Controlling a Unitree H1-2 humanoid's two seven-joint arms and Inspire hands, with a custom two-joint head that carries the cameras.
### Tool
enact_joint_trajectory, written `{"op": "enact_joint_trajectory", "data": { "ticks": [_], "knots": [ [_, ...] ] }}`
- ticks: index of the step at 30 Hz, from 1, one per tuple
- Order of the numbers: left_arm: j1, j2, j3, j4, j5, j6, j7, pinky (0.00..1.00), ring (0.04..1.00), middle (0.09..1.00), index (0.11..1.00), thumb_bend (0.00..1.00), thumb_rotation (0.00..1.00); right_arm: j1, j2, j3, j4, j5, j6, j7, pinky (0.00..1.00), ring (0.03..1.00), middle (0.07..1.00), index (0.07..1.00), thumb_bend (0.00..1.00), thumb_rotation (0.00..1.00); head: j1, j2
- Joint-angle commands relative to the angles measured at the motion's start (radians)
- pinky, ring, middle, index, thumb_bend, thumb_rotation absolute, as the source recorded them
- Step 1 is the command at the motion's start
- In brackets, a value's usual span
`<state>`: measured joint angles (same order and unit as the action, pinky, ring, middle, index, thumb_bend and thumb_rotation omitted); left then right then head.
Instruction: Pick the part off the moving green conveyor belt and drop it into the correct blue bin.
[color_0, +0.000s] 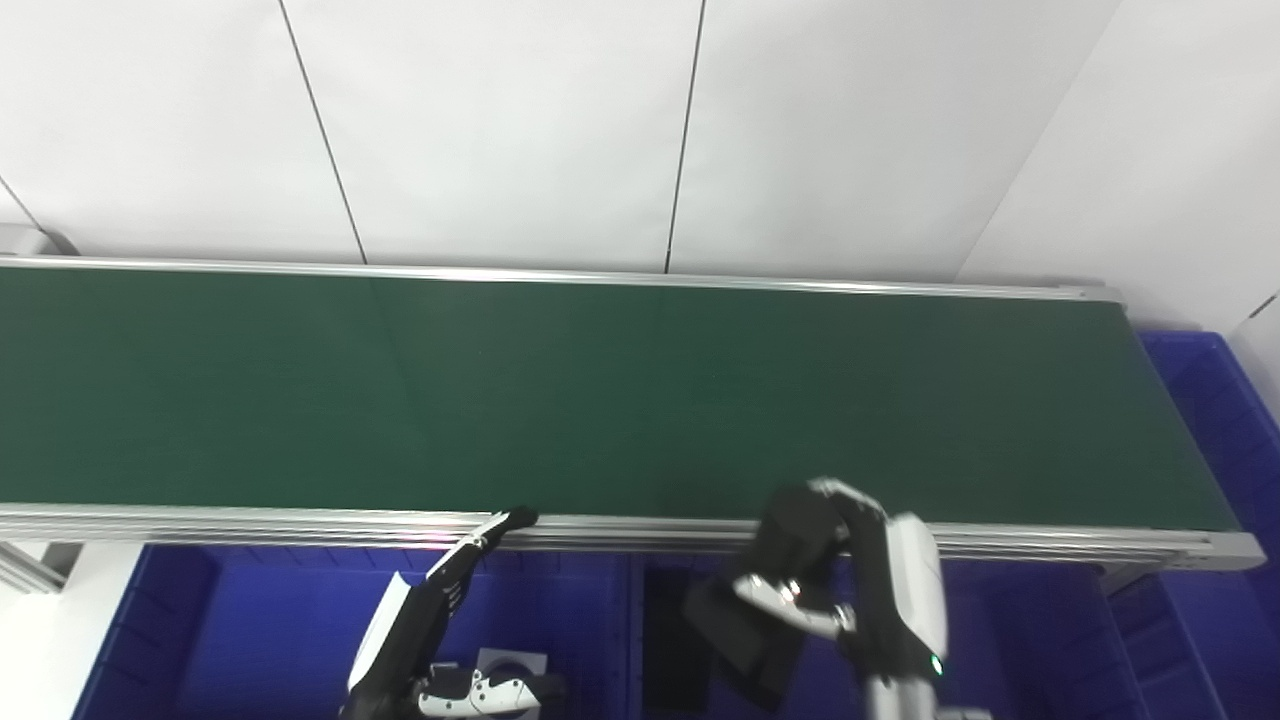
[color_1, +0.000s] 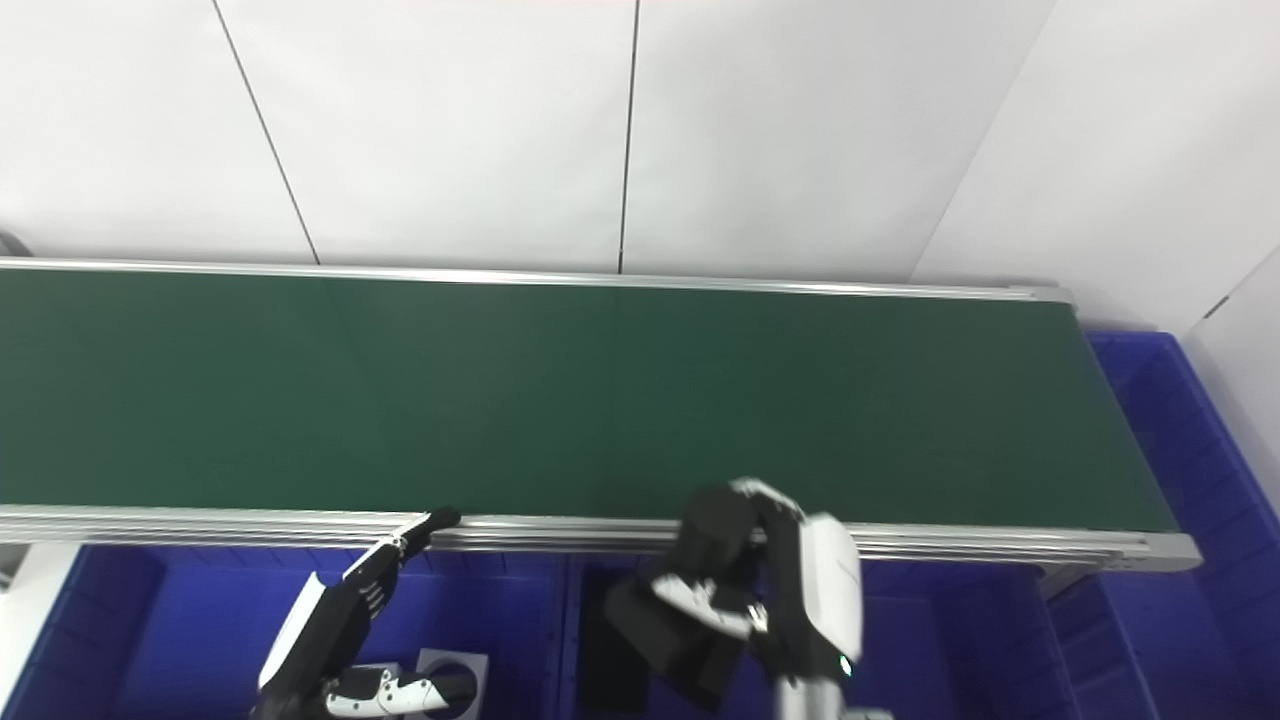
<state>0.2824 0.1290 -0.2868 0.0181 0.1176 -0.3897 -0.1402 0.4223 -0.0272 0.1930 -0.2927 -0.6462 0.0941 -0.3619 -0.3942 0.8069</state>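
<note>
Two hands are in my view, both low and just in front of the belt's near rail (color_0: 300, 525). My right hand (color_0: 800, 590) hangs over the blue bin (color_0: 1010, 640) under the rail, its fingers curled around a dark, blocky part (color_0: 740, 640) that hangs below the palm. I read that as a closed hold on the part, with the hand placed there so the part can fall straight into the bin. The part is black against black fingers, though, so I cannot say for certain where the grasp ends and the part begins.

My left hand (color_0: 430, 610) is beside it, farther left along the rail. Its fingers are stretched out, with one fingertip (color_0: 520, 517) reaching up to the rail, and it holds nothing. I take it to be waiting out of the way. Below it, in the left bin (color_0: 250, 620), sits a pale squarish piece with a round hole (color_0: 510, 668), partly covered by the thumb.

The belt (color_0: 600, 390) beyond the rail shows bare green as far as I can see it. It runs off the left edge, so anything coming from there is hidden. Another bin (color_0: 1215, 400) sits past the belt's right end, cut off by the frame. Both arms are cropped at the bottom edge, and the bin floors are partly out of sight.
</note>
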Motion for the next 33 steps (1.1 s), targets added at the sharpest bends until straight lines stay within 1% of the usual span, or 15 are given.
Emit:
{"op": "enact_joint_trajectory", "data": {
  "ticks": [1,4,8,14,17,18,20,22,23,24,25,26,28,30,33],
  "knots": [
    [-0.019,-0.002,0.007,-0.014,-0.006,-0.022,-0.006,0.97,0.947,0.908,0.841,0.83,0.27,-0.009,-0.012,-0.011,-0.012,-0.013,-0.035,0.001,0.36,0.431,0.538,0.473,0.51,0.0,0.001,0.005],
    [-0.019,0.001,0.008,-0.021,0.0,-0.012,-0.008,0.96,0.947,0.908,0.839,0.84,0.28,-0.004,-0.029,-0.016,0.008,-0.029,-0.008,0.028,0.39,0.436,0.538,0.472,0.51,0.0,-0.001,0.011],
    [-0.019,0.002,0.014,-0.028,-0.003,-0.005,-0.013,0.96,0.947,0.908,0.84,0.84,0.28,-0.015,-0.049,-0.005,0.039,-0.101,0.026,0.058,0.43,0.448,0.517,0.475,0.51,0.0,-0.004,0.031],
    [-0.019,-0.002,0.023,-0.035,-0.009,0.003,-0.021,0.95,0.95,0.914,0.843,0.84,0.29,-0.041,-0.055,0.006,0.058,-0.144,0.111,0.156,0.5,0.469,0.534,0.459,0.51,0.0,-0.007,0.047],
    [-0.016,-0.003,0.027,-0.045,-0.019,0.013,-0.027,0.94,0.946,0.914,0.844,0.85,0.29,-0.053,-0.076,0.032,0.062,-0.193,0.143,0.214,0.53,0.465,0.534,0.466,0.51,0.0,-0.01,0.061],
    [-0.015,-0.002,0.027,-0.05,-0.023,0.019,-0.031,0.94,0.946,0.916,0.844,0.85,0.29,-0.056,-0.083,0.041,0.062,-0.207,0.149,0.229,0.56,0.577,0.535,0.469,0.52,0.0,-0.012,0.066],
    [-0.016,-0.001,0.03,-0.054,-0.022,0.017,-0.032,0.94,0.946,0.918,0.844,0.85,0.29,-0.059,-0.092,0.055,0.052,-0.235,0.183,0.274,0.66,0.69,0.68,0.49,0.51,0.1,-0.014,0.076],
    [-0.016,0.0,0.033,-0.058,-0.023,0.021,-0.035,0.93,0.945,0.917,0.844,0.85,0.3,-0.062,-0.1,0.071,0.04,-0.275,0.207,0.302,0.75,0.766,0.749,0.496,0.51,0.14,-0.017,0.089],
    [-0.017,0.001,0.035,-0.063,-0.026,0.025,-0.038,0.93,0.945,0.918,0.845,0.85,0.3,-0.064,-0.103,0.079,0.032,-0.3,0.222,0.317,0.8,0.802,0.779,0.641,0.61,0.22,-0.02,0.096],
    [-0.017,0.001,0.036,-0.066,-0.028,0.027,-0.039,0.93,0.945,0.917,0.845,0.84,0.3,-0.065,-0.108,0.089,0.021,-0.331,0.241,0.345,0.84,0.828,0.797,0.698,0.65,0.28,-0.023,0.1],
    [-0.017,0.0,0.038,-0.07,-0.027,0.031,-0.039,0.93,0.939,0.913,0.843,0.85,0.3,-0.067,-0.112,0.097,0.008,-0.367,0.267,0.382,0.91,0.881,0.836,0.763,0.68,0.39,-0.023,0.1],
    [-0.016,0.001,0.039,-0.074,-0.029,0.036,-0.04,0.93,0.938,0.912,0.842,0.85,0.3,-0.067,-0.115,0.104,-0.005,-0.395,0.286,0.414,0.92,0.889,0.842,0.771,0.68,0.41,-0.023,0.101],
    [-0.015,0.0,0.041,-0.075,-0.035,0.038,-0.041,0.93,0.941,0.911,0.842,0.85,0.3,-0.068,-0.122,0.119,-0.028,-0.447,0.326,0.492,0.98,0.945,0.883,0.818,0.72,0.51,-0.024,0.1],
    [-0.015,-0.002,0.042,-0.071,-0.04,0.035,-0.042,0.94,0.94,0.909,0.84,0.86,0.29,-0.063,-0.121,0.125,-0.046,-0.473,0.346,0.536,1.0,0.987,0.915,0.845,0.76,0.56,-0.022,0.097],
    [-0.014,-0.002,0.042,-0.072,-0.043,0.035,-0.043,0.94,0.934,0.91,0.828,0.86,0.28,-0.043,-0.107,0.123,-0.065,-0.492,0.342,0.529,1.0,0.999,0.953,0.88,0.84,0.61,-0.022,0.085]
  ]
}}
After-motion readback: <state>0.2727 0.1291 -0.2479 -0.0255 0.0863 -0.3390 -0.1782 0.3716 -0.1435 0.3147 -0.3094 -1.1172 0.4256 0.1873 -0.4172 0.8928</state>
